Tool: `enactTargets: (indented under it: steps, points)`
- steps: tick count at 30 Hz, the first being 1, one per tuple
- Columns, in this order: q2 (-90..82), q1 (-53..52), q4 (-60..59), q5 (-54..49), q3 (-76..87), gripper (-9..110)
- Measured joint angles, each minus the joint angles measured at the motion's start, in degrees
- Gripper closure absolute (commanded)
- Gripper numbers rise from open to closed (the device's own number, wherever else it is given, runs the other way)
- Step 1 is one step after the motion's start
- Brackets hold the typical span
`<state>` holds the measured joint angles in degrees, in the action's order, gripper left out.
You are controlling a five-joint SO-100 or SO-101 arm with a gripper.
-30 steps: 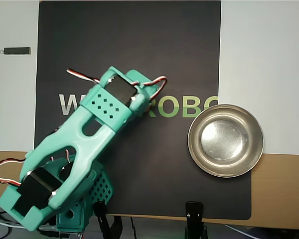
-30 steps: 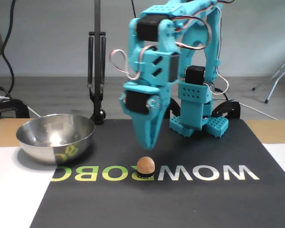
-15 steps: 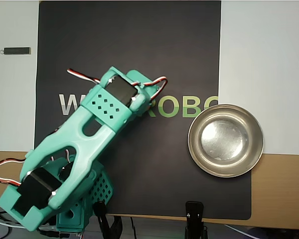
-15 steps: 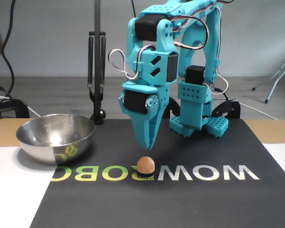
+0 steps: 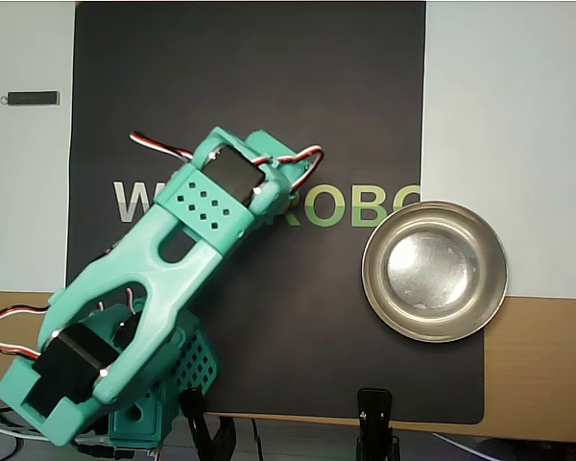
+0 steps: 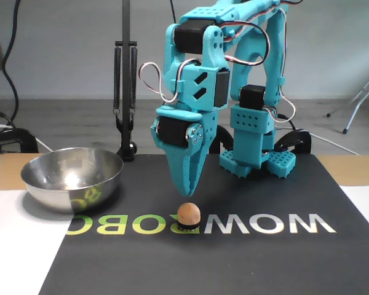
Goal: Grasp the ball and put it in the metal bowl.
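The small orange-peach ball (image 6: 189,214) rests on the black mat, on the printed letters, in the fixed view. In the overhead view the teal arm (image 5: 163,279) covers it. My gripper (image 6: 187,194) points straight down just above the ball, its tips a short gap over the top of it and not touching. The two teal fingers are pressed together into one point, shut on nothing. The shiny metal bowl (image 5: 374,288) (image 6: 80,192) stands empty on the mat's edge, left of the ball in the fixed view and right of the arm in the overhead view.
The black mat (image 5: 269,86) lies between white sheets (image 5: 509,115). A small dark stick (image 5: 32,97) lies on the left sheet. A black clamp (image 5: 375,418) sits at the table's near edge. A black stand (image 6: 126,92) rises behind the bowl, with the arm's base (image 6: 256,157) behind the ball.
The gripper has shifted a little to the left in the fixed view, staying just over the ball. Ball and bowl have not moved.
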<state>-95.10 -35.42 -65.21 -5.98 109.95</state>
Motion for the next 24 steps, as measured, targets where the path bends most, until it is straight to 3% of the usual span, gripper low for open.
enactTargets:
  steps: [19, 24]
  points:
    - [0.0, 0.0, 0.0, -1.5, 2.0, 100]
    - [0.0, 0.0, 0.0, -1.5, 2.0, 85]
